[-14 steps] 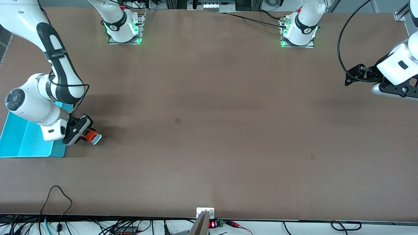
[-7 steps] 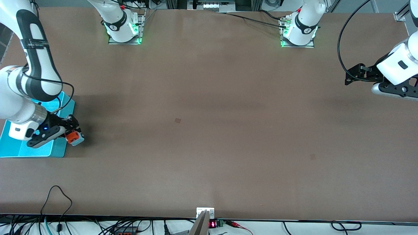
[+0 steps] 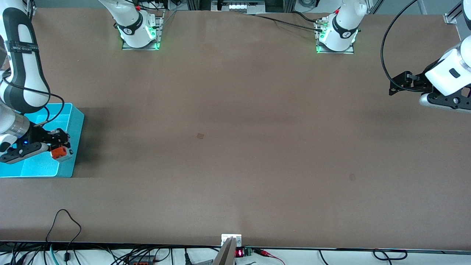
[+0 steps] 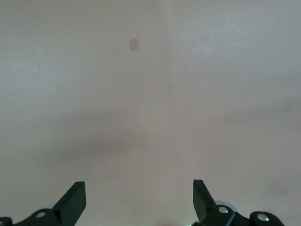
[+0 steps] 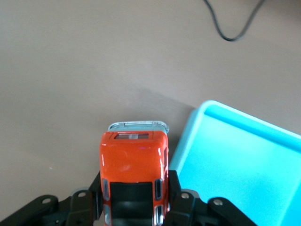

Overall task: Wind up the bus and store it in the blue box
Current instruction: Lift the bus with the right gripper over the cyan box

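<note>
Gripping the bus (image 3: 60, 152) between both fingers, the right gripper (image 3: 59, 144) hangs over the blue box (image 3: 75, 121), at the wall facing mid-table. Bus is glossy orange plastic, boxy, with a dark roof panel and a grey-white front. Box is a smooth turquoise rectangular bin with rounded corners, sitting at the right arm's end of the brown matte table (image 3: 235, 147). Left gripper (image 4: 139, 197) waits over bare table at the left arm's end, fingers spread wide, holding nothing.

- A robotics lab is indicated.
- Arm bases (image 3: 139, 34) are bolted onto a bare brown table (image 3: 235, 129).
- Cables (image 3: 66, 235) are trailed along its edge.
</note>
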Robot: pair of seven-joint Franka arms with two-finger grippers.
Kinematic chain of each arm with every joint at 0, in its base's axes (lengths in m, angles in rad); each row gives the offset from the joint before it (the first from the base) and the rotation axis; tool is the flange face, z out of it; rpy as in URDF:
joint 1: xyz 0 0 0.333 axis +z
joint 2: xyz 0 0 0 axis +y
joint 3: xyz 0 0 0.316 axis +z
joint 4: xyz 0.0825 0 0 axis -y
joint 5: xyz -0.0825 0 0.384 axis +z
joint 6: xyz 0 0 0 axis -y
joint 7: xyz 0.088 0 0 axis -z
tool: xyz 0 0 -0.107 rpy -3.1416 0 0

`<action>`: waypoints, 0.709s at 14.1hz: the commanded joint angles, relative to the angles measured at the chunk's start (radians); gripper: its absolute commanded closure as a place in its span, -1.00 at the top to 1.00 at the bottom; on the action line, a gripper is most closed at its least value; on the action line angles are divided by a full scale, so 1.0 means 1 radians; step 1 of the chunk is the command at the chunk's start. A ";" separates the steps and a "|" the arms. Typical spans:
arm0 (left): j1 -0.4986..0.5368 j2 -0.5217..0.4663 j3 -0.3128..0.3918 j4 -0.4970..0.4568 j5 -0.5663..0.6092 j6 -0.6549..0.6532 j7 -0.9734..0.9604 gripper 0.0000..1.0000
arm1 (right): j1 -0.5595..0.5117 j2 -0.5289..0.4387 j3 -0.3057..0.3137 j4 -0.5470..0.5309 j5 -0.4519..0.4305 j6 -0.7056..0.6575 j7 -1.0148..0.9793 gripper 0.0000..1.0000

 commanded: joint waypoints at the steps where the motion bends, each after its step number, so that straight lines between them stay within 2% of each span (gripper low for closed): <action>1: 0.004 -0.008 -0.003 0.011 0.000 -0.022 -0.002 1.00 | 0.003 -0.021 -0.042 0.011 -0.021 -0.042 0.032 -1.00; 5: 0.006 -0.008 0.006 0.011 0.000 -0.030 -0.002 1.00 | -0.016 0.006 -0.073 0.011 -0.082 -0.030 0.037 -1.00; 10: 0.006 -0.009 0.002 0.011 0.000 -0.033 -0.002 1.00 | -0.054 0.055 -0.093 0.011 -0.073 -0.007 0.051 -1.00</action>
